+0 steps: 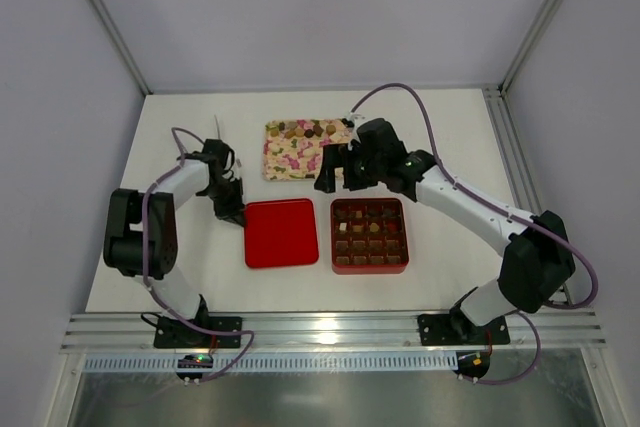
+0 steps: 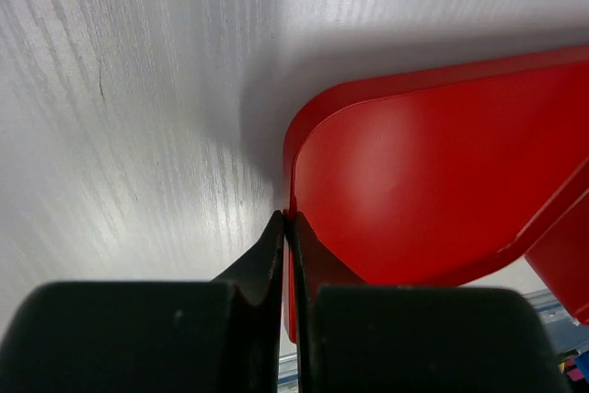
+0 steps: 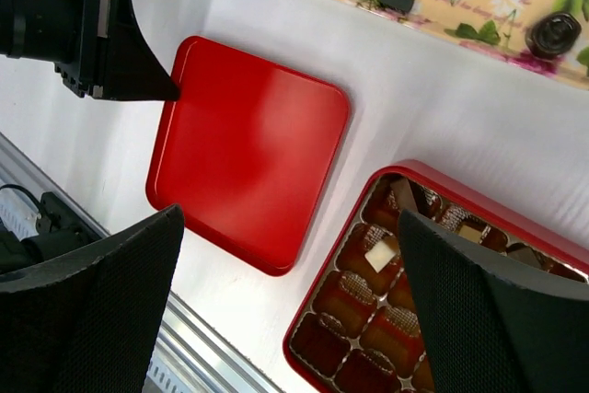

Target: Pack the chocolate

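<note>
Small chocolates [image 1: 306,130] lie along the far edge of the flowered tray [image 1: 290,159]; two dark ones [image 3: 553,32] show in the right wrist view. More pieces sit in cells of the red box [image 1: 369,236], among them a pale square [image 3: 379,255]. The red lid [image 1: 281,233] lies flat left of the box. My left gripper [image 1: 233,210] is shut on the lid's far left rim [image 2: 293,200]; it also shows in the right wrist view [image 3: 166,89]. My right gripper [image 1: 335,172] is open and empty, hovering above the box's far left corner [image 3: 405,177].
The brown gridded insert [image 3: 354,319] fills the red box. The metal rail [image 1: 330,332] runs along the table's near edge. A purple cable [image 1: 420,112] loops over the far right of the table.
</note>
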Robot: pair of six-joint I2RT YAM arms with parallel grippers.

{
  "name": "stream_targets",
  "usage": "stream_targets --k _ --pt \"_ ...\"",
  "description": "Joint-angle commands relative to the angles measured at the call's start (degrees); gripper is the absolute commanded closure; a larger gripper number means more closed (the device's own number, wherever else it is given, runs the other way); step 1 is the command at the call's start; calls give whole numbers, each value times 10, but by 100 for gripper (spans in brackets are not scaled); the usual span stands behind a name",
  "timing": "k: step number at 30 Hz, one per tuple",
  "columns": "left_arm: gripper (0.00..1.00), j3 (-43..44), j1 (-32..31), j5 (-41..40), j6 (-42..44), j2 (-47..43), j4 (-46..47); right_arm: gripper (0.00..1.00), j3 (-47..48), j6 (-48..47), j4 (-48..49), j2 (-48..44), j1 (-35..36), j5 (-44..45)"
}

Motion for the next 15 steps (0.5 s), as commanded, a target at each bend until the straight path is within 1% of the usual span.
stream_targets --k 1,5,10,15 --pt "100 5 15 52 7 -56 -1 3 50 -26 3 25 6 -32" --pt "100 -7 36 63 -1 -94 1 3 70 -30 -7 58 8 -53" --pt "100 -23 51 84 -14 -137 15 3 103 -33 -19 96 15 -51" --pt "100 -22 59 109 -18 -152 17 4 133 -43 -22 148 19 -55"
